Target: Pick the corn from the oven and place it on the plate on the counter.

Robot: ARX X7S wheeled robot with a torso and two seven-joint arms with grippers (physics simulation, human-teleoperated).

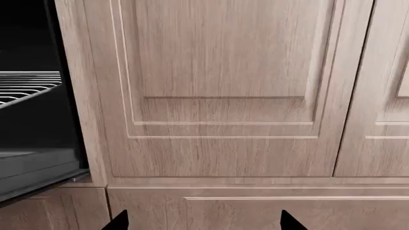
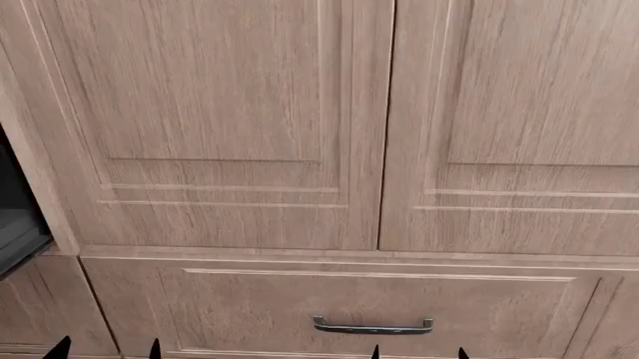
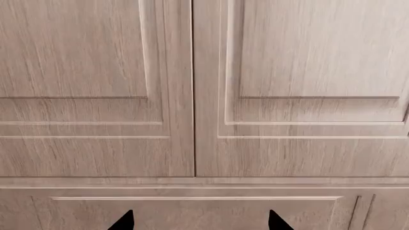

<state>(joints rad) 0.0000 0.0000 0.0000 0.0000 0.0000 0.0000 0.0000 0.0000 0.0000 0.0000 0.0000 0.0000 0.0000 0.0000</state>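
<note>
The oven (image 1: pixel 32 120) shows as a dark cavity with a silver wire rack (image 1: pixel 28 86) at one edge of the left wrist view, and as a dark sliver (image 2: pixel 15 217) at the head view's left edge. The corn, the plate and the counter are out of view. My left gripper (image 1: pixel 203 223) is open with nothing between its black fingertips, facing a wooden cabinet door. My right gripper (image 3: pixel 198 221) is open and empty too, facing the seam between two doors. In the head view both pairs of fingertips, left gripper (image 2: pixel 107 349) and right gripper (image 2: pixel 418 352), just poke up at the bottom edge.
Brown wooden cabinet doors (image 2: pixel 220 120) fill the views, close in front of both grippers. Below them is a drawer with a metal handle (image 2: pixel 372 325). A grey ledge (image 1: pixel 38 165) lies at the oven's lower opening.
</note>
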